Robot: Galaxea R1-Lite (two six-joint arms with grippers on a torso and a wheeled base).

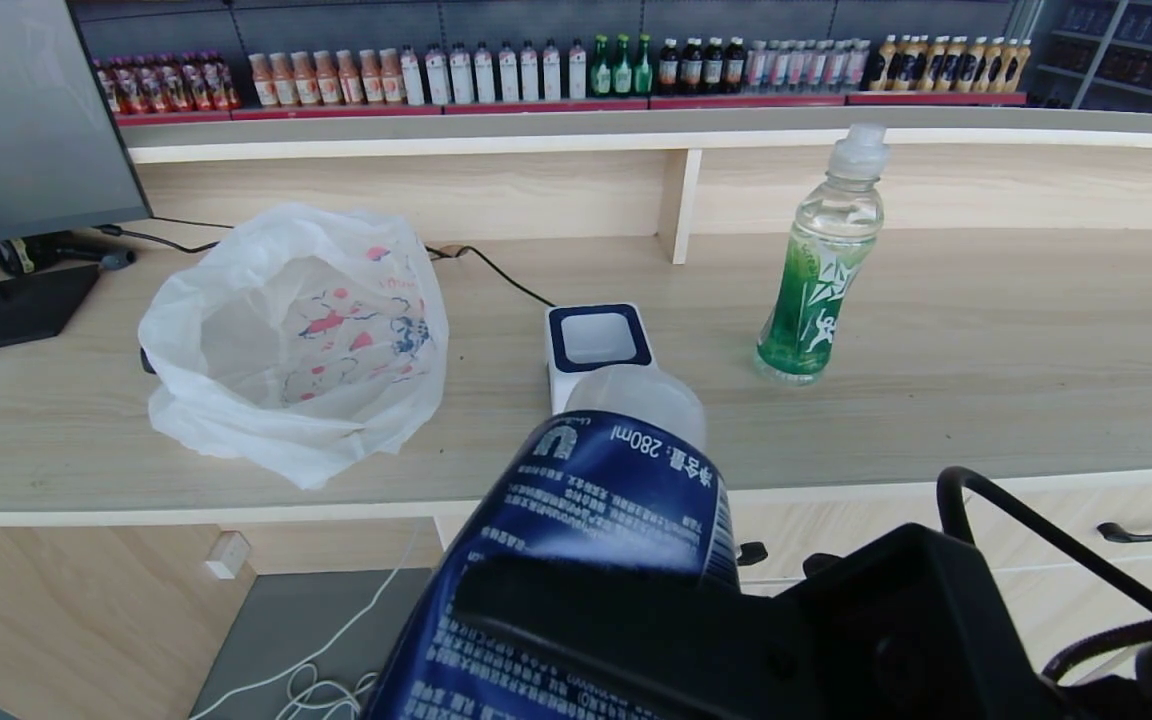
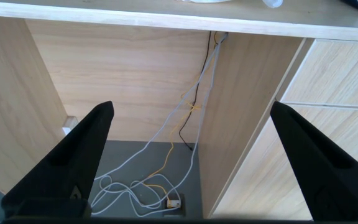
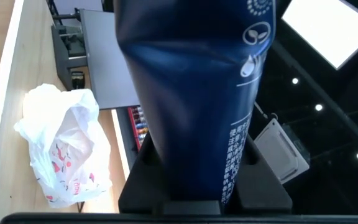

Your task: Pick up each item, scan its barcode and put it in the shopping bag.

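The right gripper (image 3: pixel 199 177) is clamped on a blue bottle (image 1: pixel 616 490), held close to the head camera above the counter's (image 1: pixel 986 350) near edge. Its white cap covers the near part of the scanner (image 1: pixel 596 342), and its lower end is cut off. The bag (image 1: pixel 296 330) lies open left of the scanner and a green bottle (image 1: pixel 821 270) stands to its right, while the left gripper (image 2: pixel 191 158) is held in front of the counter, about level with its top, fingers wide apart.

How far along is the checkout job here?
Done: nothing, the bag looks empty. In hand: the right gripper holds the blue bottle by the scanner. Remaining: scanning and bagging it, then the green bottle standing on the counter.
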